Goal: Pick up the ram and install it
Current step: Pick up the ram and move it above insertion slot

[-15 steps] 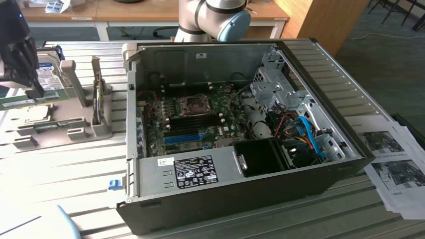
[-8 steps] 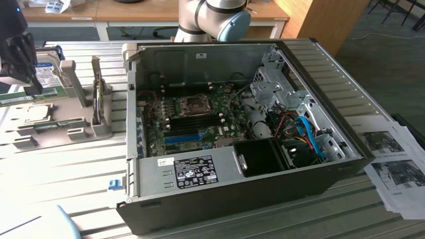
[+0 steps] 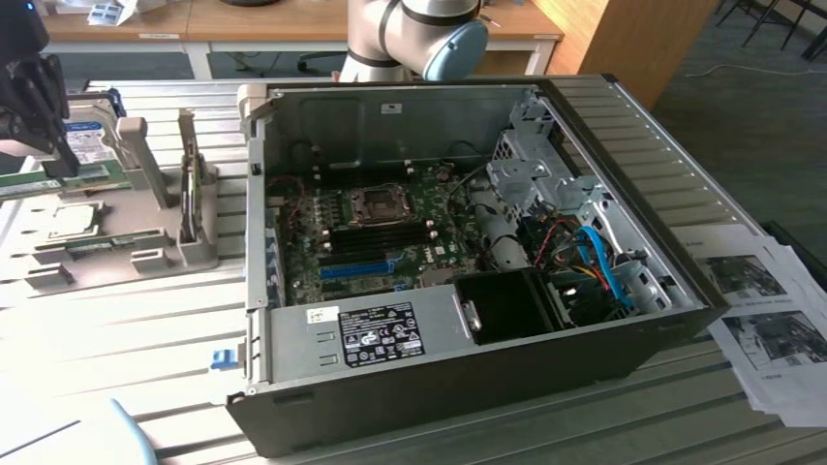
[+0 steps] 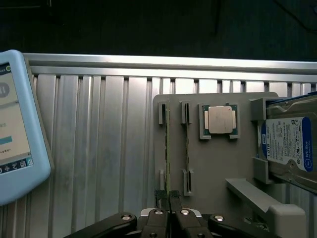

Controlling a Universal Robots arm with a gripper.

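Robotics lab, opened computer tower (image 3: pixel 440 407) on slatted aluminium bench (image 3: pixel 130 329), robot arm (image 3: pixel 407 34) at twelve o'clock, wooden desks (image 3: pixel 259 24) behind.

I see a ribbed metal tabletop (image 3: pixel 130 329) catching bright light. At the far side stand wooden desks (image 3: pixel 259 24), and dark carpeted floor (image 3: pixel 737 116) lies on the exterior view's right.

Silver-grey arm (image 3: pixel 387 39) with pale blue joint cap (image 3: pixel 455 48), black hand (image 4: pixel 167 198), silver screws (image 4: pixel 158 212) on its linkage
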